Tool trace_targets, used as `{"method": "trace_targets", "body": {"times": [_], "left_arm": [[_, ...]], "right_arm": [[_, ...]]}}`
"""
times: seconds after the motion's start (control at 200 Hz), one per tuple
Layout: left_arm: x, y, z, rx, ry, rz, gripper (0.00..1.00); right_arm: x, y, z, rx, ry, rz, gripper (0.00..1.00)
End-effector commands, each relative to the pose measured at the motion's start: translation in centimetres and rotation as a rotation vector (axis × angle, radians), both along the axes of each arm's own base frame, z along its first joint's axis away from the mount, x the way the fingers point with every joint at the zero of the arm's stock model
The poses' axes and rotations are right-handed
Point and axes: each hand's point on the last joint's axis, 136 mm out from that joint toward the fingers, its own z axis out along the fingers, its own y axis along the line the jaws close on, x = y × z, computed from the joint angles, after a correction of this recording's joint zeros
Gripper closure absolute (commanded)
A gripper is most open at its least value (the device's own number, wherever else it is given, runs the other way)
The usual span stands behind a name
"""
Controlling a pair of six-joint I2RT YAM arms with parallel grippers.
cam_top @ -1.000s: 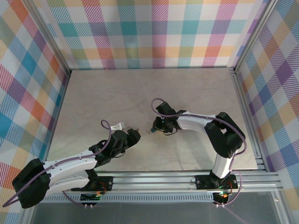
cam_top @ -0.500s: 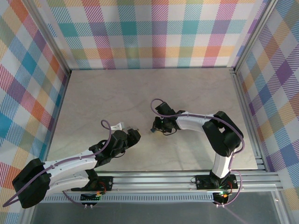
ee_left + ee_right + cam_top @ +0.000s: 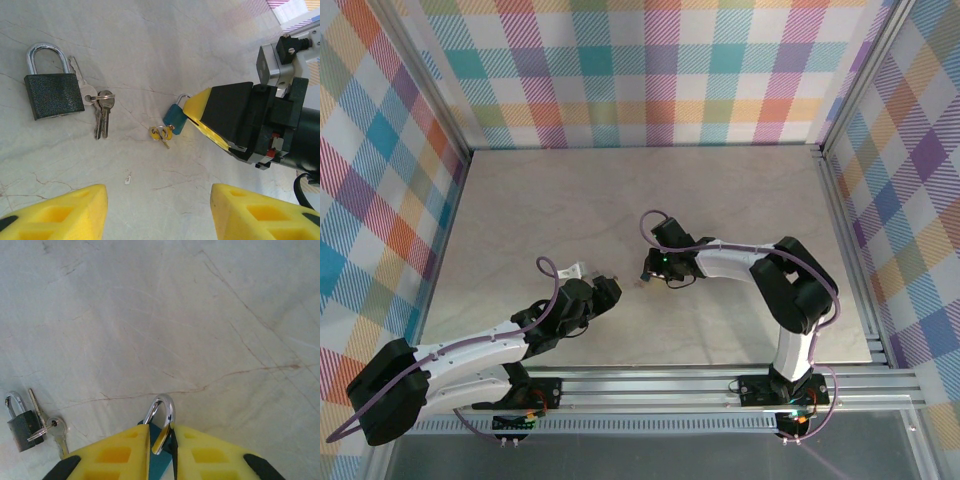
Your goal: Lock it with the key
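- Left wrist view: blue padlock on table, between right gripper's closing fingers, yellow key at its bottom.
- Left gripper half open, empty.
- Now closing on lock; next, probably grab key and turn.
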Motion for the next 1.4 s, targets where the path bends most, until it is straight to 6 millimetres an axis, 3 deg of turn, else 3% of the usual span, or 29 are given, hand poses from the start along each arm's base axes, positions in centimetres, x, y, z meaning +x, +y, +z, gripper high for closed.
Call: {"method": "trace_targets", "body": {"times": [0.0,0.39,0.635,0.87,1.11,1.395], "left_arm": [[0.0,-0.3,0.3,0.001,-0.013,-0.004,0.43],[0.0,-0.5,0.2,-0.002,-0.010,-0.010,0.43],[0.0,-0.5,0.1,0.000,-0.007,-0.011,0.43],[-0.1,-0.9,0.0,-0.013,-0.007,-0.027,0.43],[-0.1,-2.1,0.9,-0.050,-0.048,-0.085,0.42],[0.1,-3.0,5.0,-0.070,-0.228,-0.182,0.41]], "right_arm": [[0.5,-0.2,-0.7,-0.009,-0.028,0.019,0.80],[1.7,-0.3,-0.1,-0.034,-0.088,0.034,0.81],[1.9,-0.4,-0.7,-0.046,-0.093,0.045,0.87],[1.7,-0.3,0.0,-0.019,-0.135,0.066,0.96],[0.7,0.6,3.2,0.110,-0.229,0.137,1.00],[-2.1,1.7,8.6,0.287,-0.340,0.287,1.00]]}}
